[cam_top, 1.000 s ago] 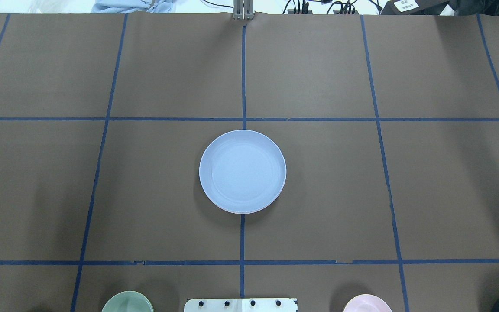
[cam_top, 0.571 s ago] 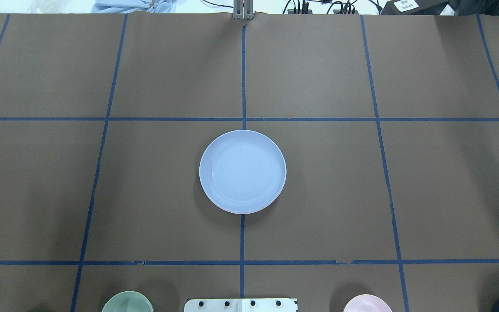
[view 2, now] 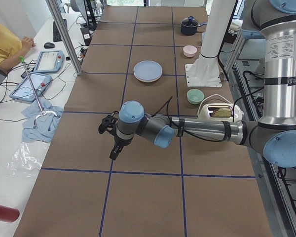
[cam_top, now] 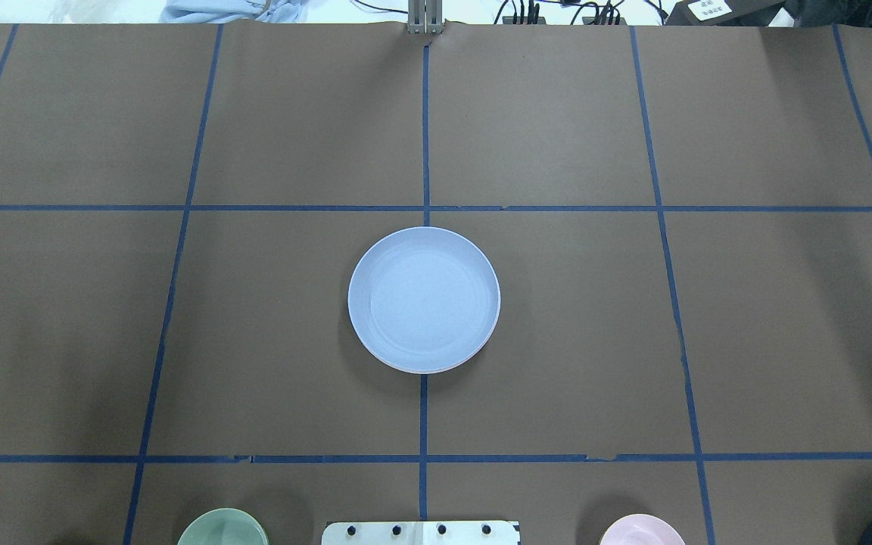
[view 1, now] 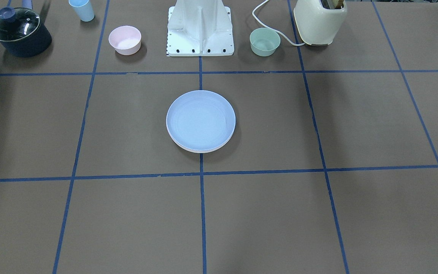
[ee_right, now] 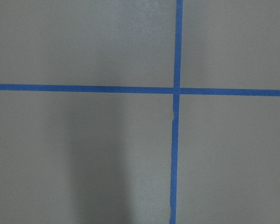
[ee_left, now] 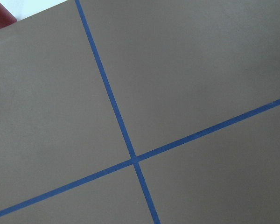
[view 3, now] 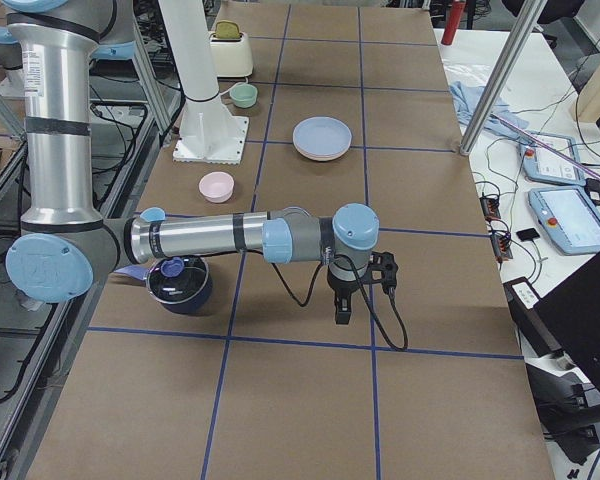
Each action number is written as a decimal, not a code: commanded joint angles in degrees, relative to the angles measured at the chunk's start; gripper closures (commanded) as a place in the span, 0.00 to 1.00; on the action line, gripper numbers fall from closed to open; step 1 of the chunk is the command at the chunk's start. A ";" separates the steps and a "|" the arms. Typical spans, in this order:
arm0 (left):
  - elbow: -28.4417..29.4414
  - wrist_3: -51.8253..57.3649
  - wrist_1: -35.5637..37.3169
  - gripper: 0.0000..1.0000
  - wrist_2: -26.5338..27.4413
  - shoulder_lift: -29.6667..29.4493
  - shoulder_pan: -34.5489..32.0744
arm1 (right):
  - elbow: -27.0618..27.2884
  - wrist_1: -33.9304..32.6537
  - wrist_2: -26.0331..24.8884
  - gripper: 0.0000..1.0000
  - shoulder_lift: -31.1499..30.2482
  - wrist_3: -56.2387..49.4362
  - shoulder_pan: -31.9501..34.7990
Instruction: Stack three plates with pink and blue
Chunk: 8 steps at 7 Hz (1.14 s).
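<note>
The stack of plates [view 1: 200,121] sits on the table [view 1: 318,213] straight out in front of the robot's white pedestal [view 1: 200,28], on the blue tape line [cam_top: 424,416] that runs out from the pedestal's middle. The blue plate [cam_top: 424,299] is on top. Under its edge on the side away from the pedestal, two more rims show, pale and pinkish. Which of them is pink and which is cream I cannot tell for sure.

Judging from that, the stacking step looks done: three rims, nested and level, with no plate lying apart anywhere in view.

Both arms are stretched far out from the pedestal, one to each side, well apart from the stack. The left fingers [view 2: 113,152] and the right fingers [view 3: 342,312] each hang over bare table and point down. They show only in the side views, and both pairs are spread wide open. Neither seems to carry a plate. The wrist cameras see brown table and crossing tape, and the left one also the end of something red in a corner.

The pink bowl [view 1: 124,39] and the green bowl [view 1: 264,41] stand just beside the pedestal, one on each side, and have no part in this.

The next move probably calls for little: keep the arms clear of the stack, and check that the plates sit true without nudging them.
</note>
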 commanded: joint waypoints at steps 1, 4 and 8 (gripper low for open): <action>0.47 -0.04 0.14 0.00 -0.51 -0.08 0.03 | -0.92 0.10 0.09 0.00 0.07 -0.14 -0.12; 2.14 -0.57 6.34 0.00 -0.42 -3.76 0.12 | -4.88 2.91 2.98 0.00 0.59 0.56 -0.13; -0.32 -0.57 9.37 0.00 -0.51 -4.74 -0.67 | -5.06 3.09 2.55 0.00 0.51 0.47 -0.13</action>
